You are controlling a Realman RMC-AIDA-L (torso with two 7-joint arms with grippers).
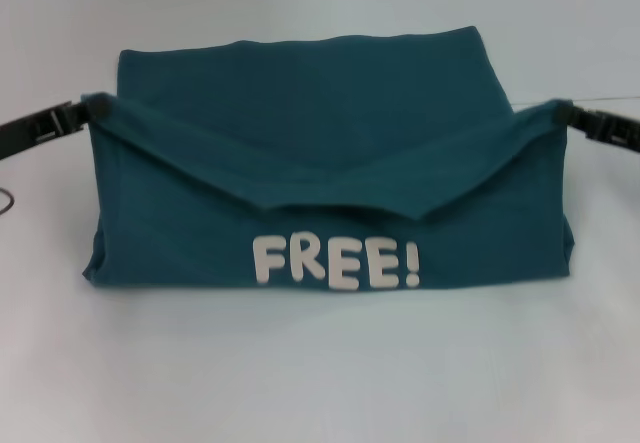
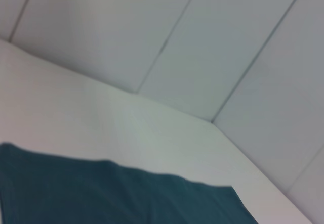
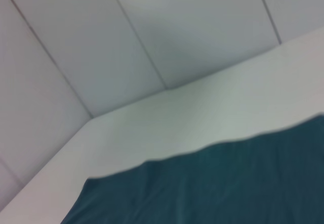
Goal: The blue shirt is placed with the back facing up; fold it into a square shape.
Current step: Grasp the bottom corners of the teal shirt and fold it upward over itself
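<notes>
Head view: blue shirt (image 1: 330,193) mid-frame on the white table (image 1: 320,373), long axis left-right. Left gripper (image 1: 88,109) clamped on the raised corner at left edge, right gripper (image 1: 562,113) clamped on the matching corner at right; the fold hangs between them, lettering faces the camera.

Left wrist view: teal cloth (image 2: 116,196) bottom of frame, no fingers seen.

Right wrist view: cloth (image 3: 212,183) lower right, no fingers.

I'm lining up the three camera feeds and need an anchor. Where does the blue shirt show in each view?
Head view: the blue shirt fills the middle, its near layer lifted at both corners, "FREE!" lettering facing the camera.
Left wrist view: plain teal fabric along the lower edge.
Right wrist view: plain teal fabric across the lower part.
Shared landmark: the white table, seen beyond the fabric in both wrist views.
</notes>
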